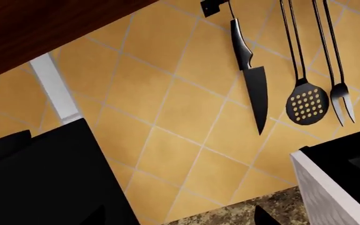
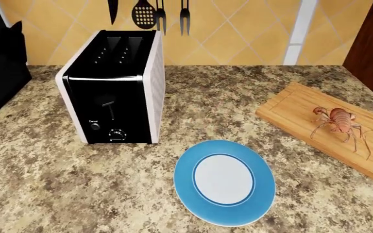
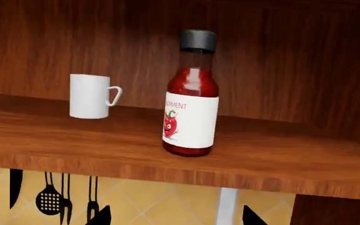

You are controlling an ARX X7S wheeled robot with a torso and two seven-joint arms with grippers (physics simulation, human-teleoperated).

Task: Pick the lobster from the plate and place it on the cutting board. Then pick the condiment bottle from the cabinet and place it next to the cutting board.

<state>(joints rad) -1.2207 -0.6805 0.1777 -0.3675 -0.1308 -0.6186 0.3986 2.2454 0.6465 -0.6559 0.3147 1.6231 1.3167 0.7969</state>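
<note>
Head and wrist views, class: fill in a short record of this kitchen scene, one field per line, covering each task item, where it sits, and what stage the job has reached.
lobster: lying on the cutting board
plate: bare, on the counter in front of the toaster
condiment bottle: upright on the cabinet shelf, beside a white mug
stage: lobster placed; bottle not yet picked
end effector states: cannot tell
</note>
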